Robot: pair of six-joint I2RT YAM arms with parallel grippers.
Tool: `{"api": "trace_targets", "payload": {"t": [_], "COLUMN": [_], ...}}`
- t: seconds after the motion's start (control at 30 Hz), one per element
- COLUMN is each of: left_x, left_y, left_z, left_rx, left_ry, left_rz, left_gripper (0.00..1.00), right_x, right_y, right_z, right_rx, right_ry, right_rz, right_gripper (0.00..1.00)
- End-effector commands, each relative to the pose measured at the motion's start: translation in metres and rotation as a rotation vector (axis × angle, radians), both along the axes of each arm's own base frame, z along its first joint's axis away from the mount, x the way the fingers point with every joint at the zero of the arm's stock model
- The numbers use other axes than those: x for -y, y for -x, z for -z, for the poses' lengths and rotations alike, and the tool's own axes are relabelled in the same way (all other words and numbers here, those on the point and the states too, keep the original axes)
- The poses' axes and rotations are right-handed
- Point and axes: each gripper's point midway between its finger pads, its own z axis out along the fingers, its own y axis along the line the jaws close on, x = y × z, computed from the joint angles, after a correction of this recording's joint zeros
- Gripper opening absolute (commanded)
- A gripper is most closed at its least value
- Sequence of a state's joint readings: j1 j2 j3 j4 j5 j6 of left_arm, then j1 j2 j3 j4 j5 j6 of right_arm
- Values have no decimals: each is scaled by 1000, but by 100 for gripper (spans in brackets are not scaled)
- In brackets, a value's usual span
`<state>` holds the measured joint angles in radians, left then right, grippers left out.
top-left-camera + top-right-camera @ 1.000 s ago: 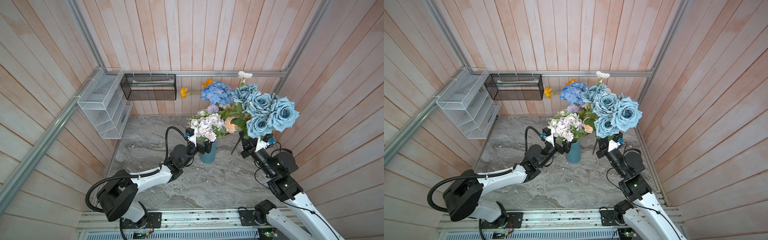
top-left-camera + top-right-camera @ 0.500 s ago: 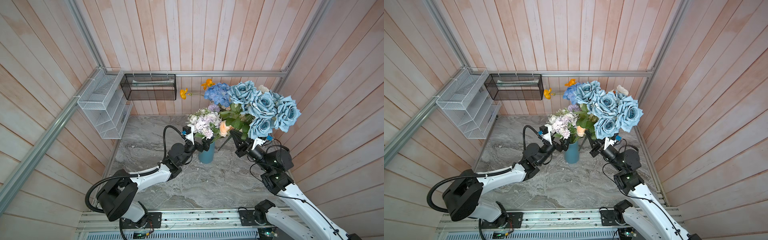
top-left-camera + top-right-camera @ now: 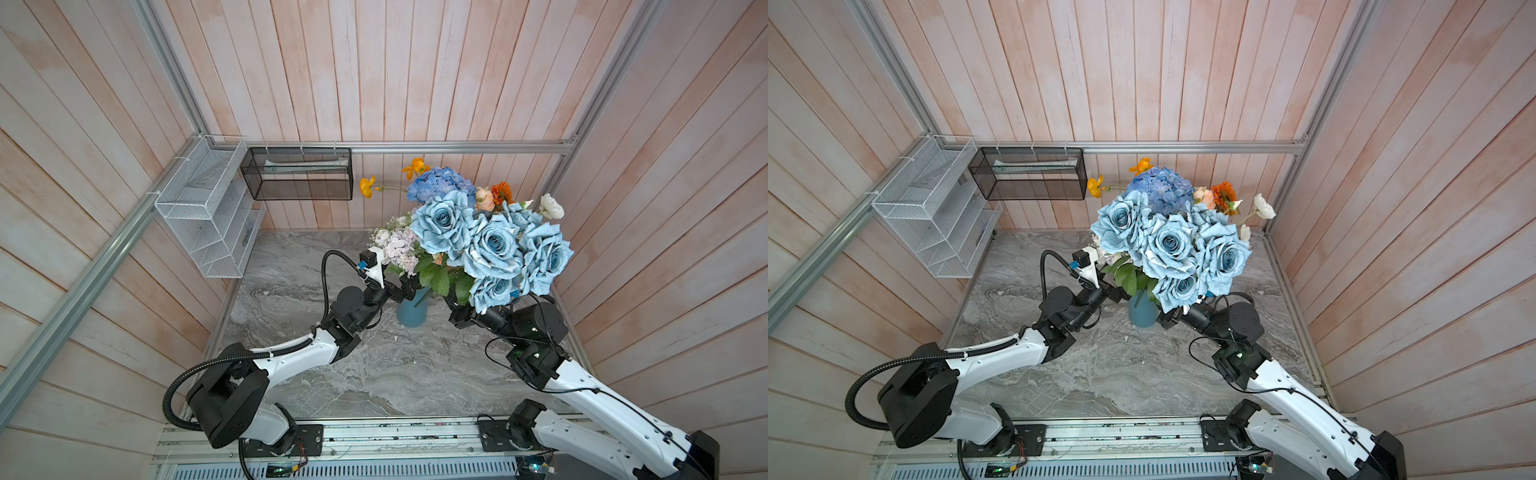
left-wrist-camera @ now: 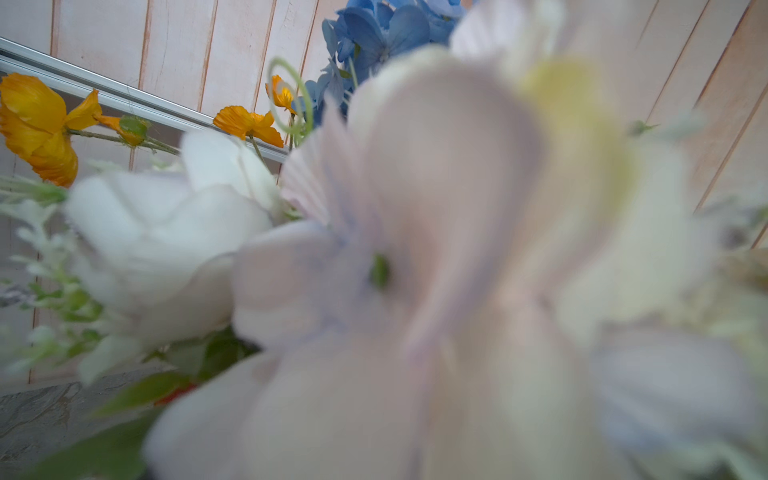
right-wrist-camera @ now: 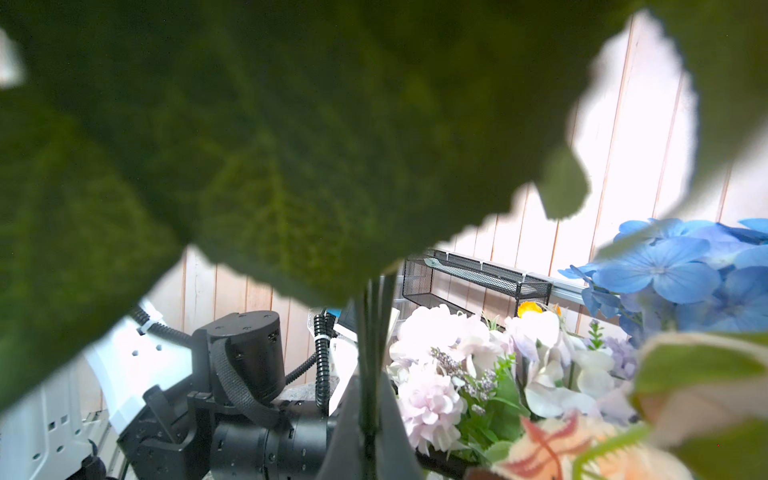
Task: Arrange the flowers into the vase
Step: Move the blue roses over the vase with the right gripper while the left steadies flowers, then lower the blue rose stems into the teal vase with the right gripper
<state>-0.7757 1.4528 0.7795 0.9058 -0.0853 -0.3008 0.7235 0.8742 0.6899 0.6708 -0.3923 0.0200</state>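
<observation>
Beside the single vase (image 3: 411,313), you will find the right gripper (image 5: 370,399) clamped low on the stems of the dusty-blue roses (image 3: 494,245) — five heads, one bunch — probably so the ends can reach the mouth. The left gripper (image 3: 405,286) stands wide at the rim, gripping nothing visible, likely clearing space.

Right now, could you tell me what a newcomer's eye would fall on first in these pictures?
The big bunch of dusty-blue roses fills the middle of both top views, raised above the teal vase on the right claw, which is shut on its stem. Behind it, toward the back wall, a blue hydrangea and orange poppies top the bouquet already in that vase.
</observation>
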Motion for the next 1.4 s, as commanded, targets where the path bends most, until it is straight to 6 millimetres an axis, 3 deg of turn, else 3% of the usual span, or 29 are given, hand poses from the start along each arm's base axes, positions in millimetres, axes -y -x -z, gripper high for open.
{"api": "trace_targets", "payload": {"t": [0.0, 0.4, 0.7, 0.93, 1.37], "left_x": [-9, -9, -9, -6, -6], "left_y": [-1, -2, -4, -6, -7], "left_z": [0, 6, 5, 5, 6], "left_rx": [-3, -22, -20, -27, -33], "left_ry": [18, 28, 24, 22, 23], "left_rz": [-10, 23, 16, 20, 16], "left_gripper": [100, 100, 100, 100, 100], "right_x": [4, -8, -2, 4, 5], "right_y": [0, -34, -40, -39, -57], "right_z": [-21, -10, -10, -26, 7], "right_rx": [136, 199, 225, 258, 172], "right_ry": [-29, 50, 35, 30, 15], "right_rz": [57, 184, 245, 259, 231], "right_gripper": [0, 0, 0, 0, 0]}}
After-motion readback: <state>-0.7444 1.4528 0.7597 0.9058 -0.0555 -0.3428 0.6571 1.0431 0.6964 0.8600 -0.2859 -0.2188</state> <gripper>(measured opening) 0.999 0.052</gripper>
